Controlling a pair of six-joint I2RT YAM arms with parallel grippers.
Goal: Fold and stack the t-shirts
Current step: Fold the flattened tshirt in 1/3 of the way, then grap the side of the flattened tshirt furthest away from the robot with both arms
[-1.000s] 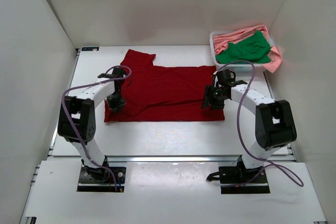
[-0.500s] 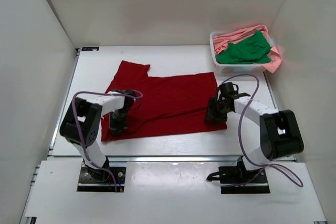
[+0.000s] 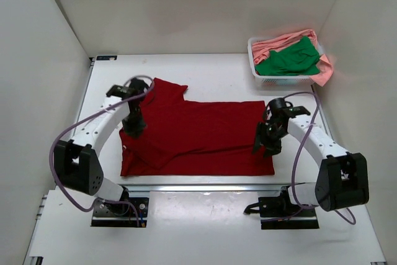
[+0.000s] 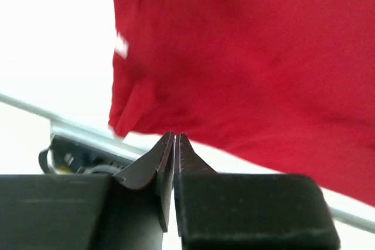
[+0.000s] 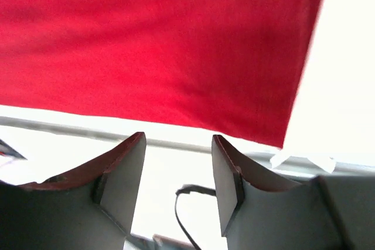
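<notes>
Near the front edge of the table [image 3: 205, 69], the dark red shirt [image 3: 198, 138] is partly folded, with the left gripper [image 4: 174, 139] closed on nothing visible and the right gripper [image 5: 176, 139] parted and empty above it. Farther back, the green shirt [image 3: 288, 59] and pink shirt [image 3: 279, 40] are heaped in the basket [image 3: 273, 80]. Nearly everything is judged undone.

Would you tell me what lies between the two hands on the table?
The dark red t-shirt, partly folded between left hand and right hand, in the top view.

It is a robot lab: white walls [image 3: 186, 10] box in a table [image 3: 205, 69] with a left arm [image 3: 99, 125] and a right arm [image 3: 316, 141].
</notes>
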